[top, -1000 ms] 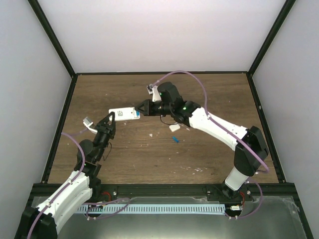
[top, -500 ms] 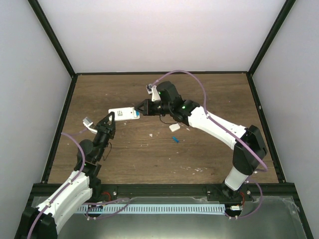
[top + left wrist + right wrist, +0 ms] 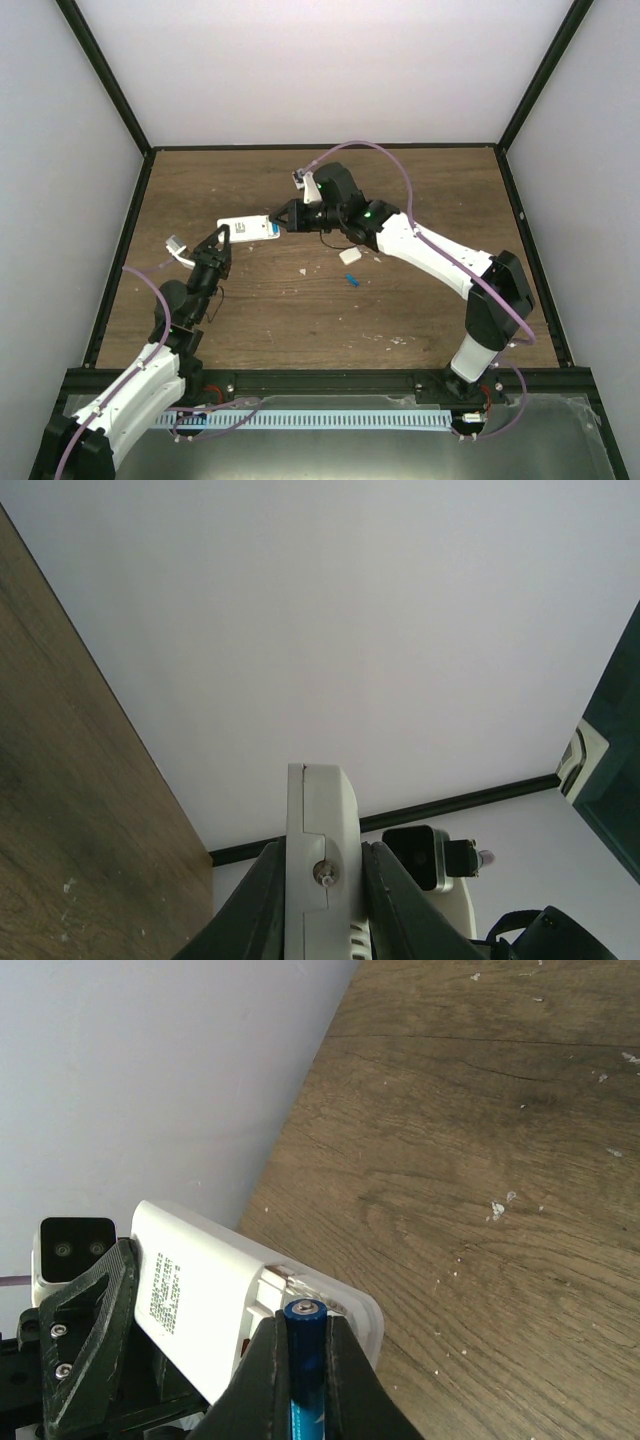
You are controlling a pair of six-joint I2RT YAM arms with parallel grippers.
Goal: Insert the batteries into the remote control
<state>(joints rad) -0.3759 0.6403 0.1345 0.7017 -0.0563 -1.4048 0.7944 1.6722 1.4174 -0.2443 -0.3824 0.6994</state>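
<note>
Compared with one second ago, almost nothing has moved. The two arms stand in nearly the same pose, and only the right arm has crept a very little toward the left. I judge from this that the work is now in its slow, fine part: the first cell is being lined up with its place, and it is not yet seated.

The left end effector [image 3: 222, 235] is clenched on the remote control [image 3: 245, 228] and holds it lifted above the worktop [image 3: 430, 190], left of the middle and somewhat toward the far edge. In the left wrist view the white body stands on its thin side between the two fingers.

The right end effector [image 3: 300, 1360] is closed on a battery [image 3: 301, 1320], a blue cylinder that sticks out between the fingers. Its metal tip is just at the open compartment on the end of the remote that points toward the right arm. Whether it already touches the contact there, I cannot tell.

A second battery [image 3: 353, 280] lies free near the middle of the worktop, well apart from both end effectors. A small white piece [image 3: 349, 256], perhaps the cover, lies just beyond it.
</note>
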